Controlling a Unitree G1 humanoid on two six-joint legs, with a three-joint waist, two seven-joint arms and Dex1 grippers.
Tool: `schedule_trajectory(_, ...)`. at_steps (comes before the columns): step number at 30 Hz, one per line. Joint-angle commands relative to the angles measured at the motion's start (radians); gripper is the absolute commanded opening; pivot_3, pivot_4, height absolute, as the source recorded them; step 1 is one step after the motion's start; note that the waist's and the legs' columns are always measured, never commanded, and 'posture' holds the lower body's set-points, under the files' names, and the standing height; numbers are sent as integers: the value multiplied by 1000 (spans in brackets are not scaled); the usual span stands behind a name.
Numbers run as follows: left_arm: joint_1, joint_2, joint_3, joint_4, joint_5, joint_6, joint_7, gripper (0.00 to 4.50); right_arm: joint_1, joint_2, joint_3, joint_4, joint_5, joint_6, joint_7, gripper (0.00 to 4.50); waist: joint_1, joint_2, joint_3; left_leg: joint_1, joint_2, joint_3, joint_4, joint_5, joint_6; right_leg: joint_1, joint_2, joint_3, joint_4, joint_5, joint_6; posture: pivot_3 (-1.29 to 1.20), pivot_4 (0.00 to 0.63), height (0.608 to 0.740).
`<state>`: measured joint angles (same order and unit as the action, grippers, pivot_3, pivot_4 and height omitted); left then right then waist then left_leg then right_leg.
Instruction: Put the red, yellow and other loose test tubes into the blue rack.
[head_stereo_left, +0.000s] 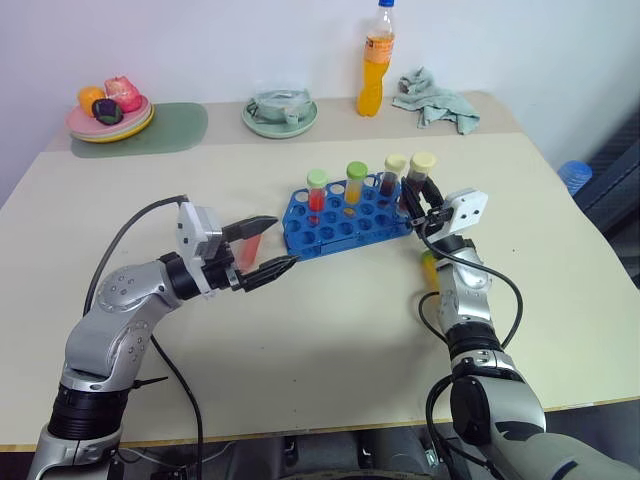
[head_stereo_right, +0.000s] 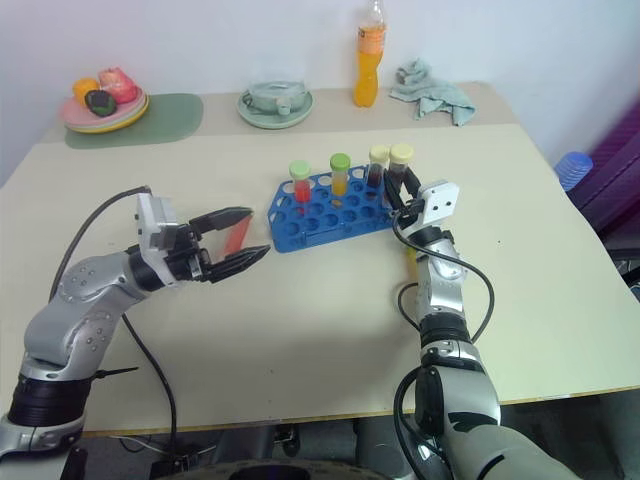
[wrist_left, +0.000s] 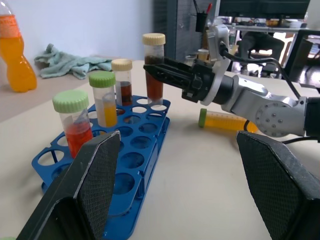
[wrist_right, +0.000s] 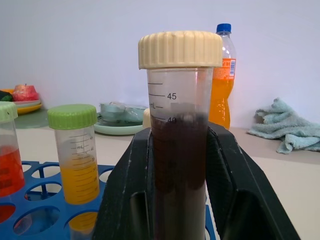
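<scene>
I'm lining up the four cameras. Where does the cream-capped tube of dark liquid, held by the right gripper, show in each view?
Left eye view: the dark tube stands upright at the blue rack's right end, in the right gripper.
Right eye view: same spot, right of centre.
Left wrist view: the tallest tube, at the rack's far corner.
Right wrist view: close up, between the fingers.
Shared landmark: the blue rack.

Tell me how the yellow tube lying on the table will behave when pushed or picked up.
The yellow tube is a smooth cylinder lying on its side, so a push would probably roll it. It looks nearly full, so likely heavy for its size. The clear wall may be slippery in the jaws.
</scene>
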<state>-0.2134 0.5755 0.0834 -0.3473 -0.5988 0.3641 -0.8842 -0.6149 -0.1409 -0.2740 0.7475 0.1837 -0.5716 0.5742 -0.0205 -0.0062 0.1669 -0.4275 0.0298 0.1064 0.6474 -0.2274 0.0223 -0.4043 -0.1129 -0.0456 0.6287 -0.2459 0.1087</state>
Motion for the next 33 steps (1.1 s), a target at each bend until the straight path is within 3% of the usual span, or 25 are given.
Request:
schedule_trajectory(1, -32, 3, 14, -17, -9, -6, 1, 3800, 43, -2, 20, -38, 28, 9, 6, 759, 1, 0, 0, 0, 0, 0, 0, 0, -1, 0, 0, 0, 0, 0, 0, 0, 150, 740)
schedule_trajectory(24, -2, -7, 8, 31, 18, -75, -40, 3800, 61, 5, 44, -43, 108, 66, 13, 759, 0, -3, -2, 0, 1, 0, -1, -1, 1, 0, -1, 0, 0, 0, -1, 0, 150, 740)
schedule_trajectory(31, 13, -12, 9, 44, 22, -94, -50, 3800, 57, -31, 61, -39, 35, 13, -61, 4217, 1, -3, -2, 0, 0, -1, -1, -1, 1, -1, -2, 0, 0, -1, -2, 0, 150, 740)
schedule_trajectory(33, 12, -14, 9, 51, 24, -100, -54, 3800, 59, -53, 63, -69, 22, 11, -74, 4412, 2, -3, -2, 0, 0, -1, -2, -1, 1, -1, -3, 0, 0, -1, -3, 0, 150, 740)
